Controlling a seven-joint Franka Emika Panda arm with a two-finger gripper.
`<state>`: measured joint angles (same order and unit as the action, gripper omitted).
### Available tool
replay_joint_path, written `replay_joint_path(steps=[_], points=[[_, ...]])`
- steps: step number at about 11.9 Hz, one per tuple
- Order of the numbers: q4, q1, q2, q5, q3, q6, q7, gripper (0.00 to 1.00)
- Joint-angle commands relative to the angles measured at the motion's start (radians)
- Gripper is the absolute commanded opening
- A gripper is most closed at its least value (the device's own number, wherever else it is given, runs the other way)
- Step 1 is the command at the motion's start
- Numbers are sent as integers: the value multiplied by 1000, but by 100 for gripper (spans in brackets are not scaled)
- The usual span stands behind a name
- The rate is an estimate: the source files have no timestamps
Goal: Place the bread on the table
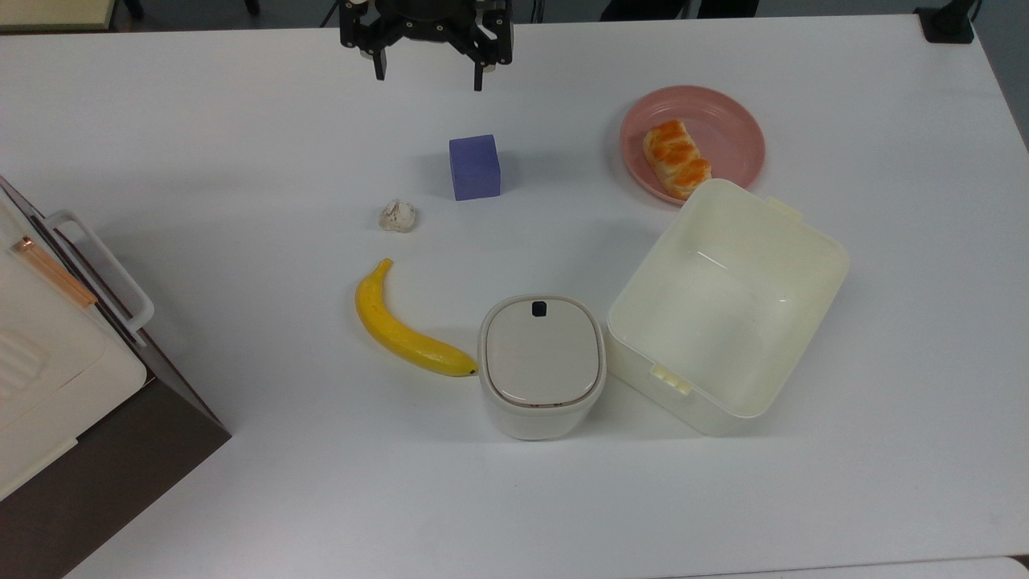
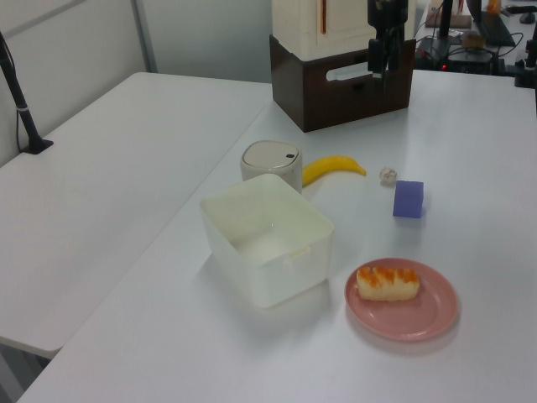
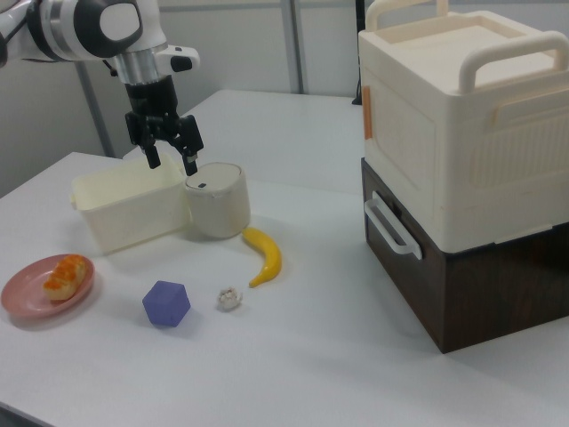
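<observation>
Bread [image 1: 677, 158] on plate [image 1: 731, 121]; claw [image 1: 428, 76] top cropped.

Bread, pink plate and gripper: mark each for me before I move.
bread [image 1: 677, 158], top view, glossy orange-brown top.
pink plate [image 1: 735, 129], top view, bare inner surface.
gripper [image 1: 428, 78], top view, midway between its open fingertips.

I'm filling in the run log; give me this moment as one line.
stage: pre-grasp | gripper: open, raised, empty | bread: on pink plate | table: bread not placed yet
</observation>
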<state>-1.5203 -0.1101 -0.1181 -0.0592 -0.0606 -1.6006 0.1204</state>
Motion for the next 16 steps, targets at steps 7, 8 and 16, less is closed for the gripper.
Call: replay_joint_path(steps=[7, 8, 16], points=[[-14, -16, 25, -5, -16, 16, -27, 100], [-15, -16, 25, -5, -15, 16, -27, 100], [-44, -37, 23, 4, 5, 16, -13, 100]])
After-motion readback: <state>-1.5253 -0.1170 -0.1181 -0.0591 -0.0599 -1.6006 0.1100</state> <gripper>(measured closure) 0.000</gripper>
